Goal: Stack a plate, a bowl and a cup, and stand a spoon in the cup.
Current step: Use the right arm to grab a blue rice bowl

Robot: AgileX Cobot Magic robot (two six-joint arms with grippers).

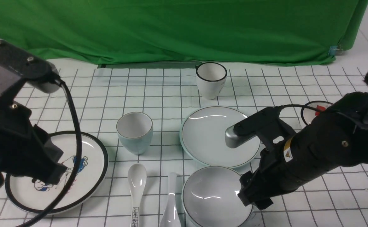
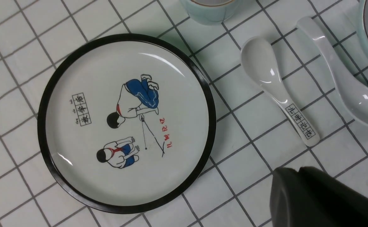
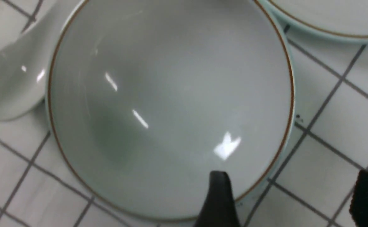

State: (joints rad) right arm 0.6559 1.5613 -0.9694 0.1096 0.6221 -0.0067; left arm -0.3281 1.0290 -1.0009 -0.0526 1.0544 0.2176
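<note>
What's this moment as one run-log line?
step: bowl pickup | right gripper: open, straddling bowl rim | left gripper: shut, empty | plate, cup, spoon: unstacked

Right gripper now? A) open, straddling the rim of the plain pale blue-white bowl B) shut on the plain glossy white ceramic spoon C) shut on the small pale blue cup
A: the right gripper is open, one jaw inside the plain pale blue-white bowl, the other outside its rim.

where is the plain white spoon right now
In the front view the plain spoon lies at the table's near edge, about centre, between the lettered spoon on its left and the bowl on its right.
</note>
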